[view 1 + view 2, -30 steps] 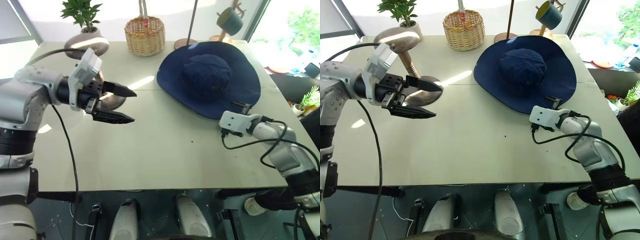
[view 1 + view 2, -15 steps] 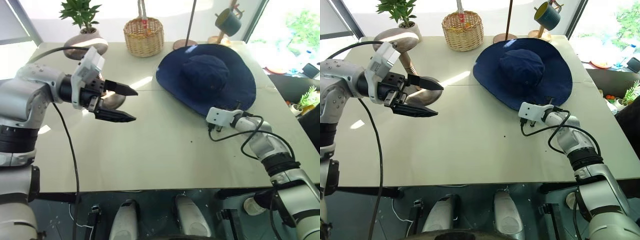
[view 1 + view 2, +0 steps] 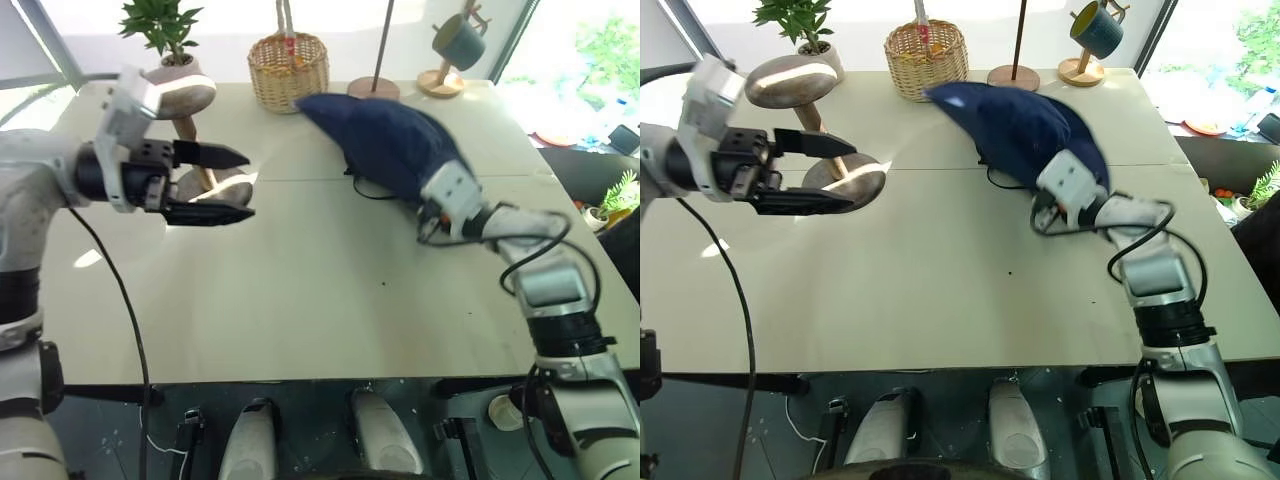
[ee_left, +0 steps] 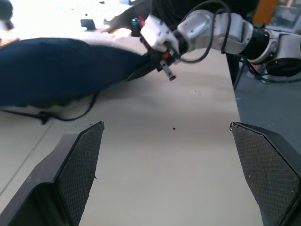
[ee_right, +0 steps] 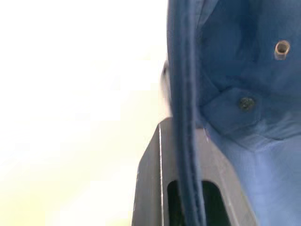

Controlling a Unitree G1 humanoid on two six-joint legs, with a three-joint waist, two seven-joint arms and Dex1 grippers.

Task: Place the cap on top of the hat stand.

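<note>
My right gripper (image 3: 1072, 195) is clenched on the brim of the cap (image 3: 1015, 130), my forearm angling in from the right over the table (image 3: 940, 290). The navy cap hangs folded, its near edge raised at my fingers and its far end drooping toward the basket (image 3: 927, 58). My left gripper (image 3: 830, 175) hovers on the left side, pointing right and roughly level, its two black fingers (image 4: 75, 176) spread apart with nothing between them. Just behind it is the hat stand (image 3: 792, 82), its wooden dome bare, well left of the cap.
</note>
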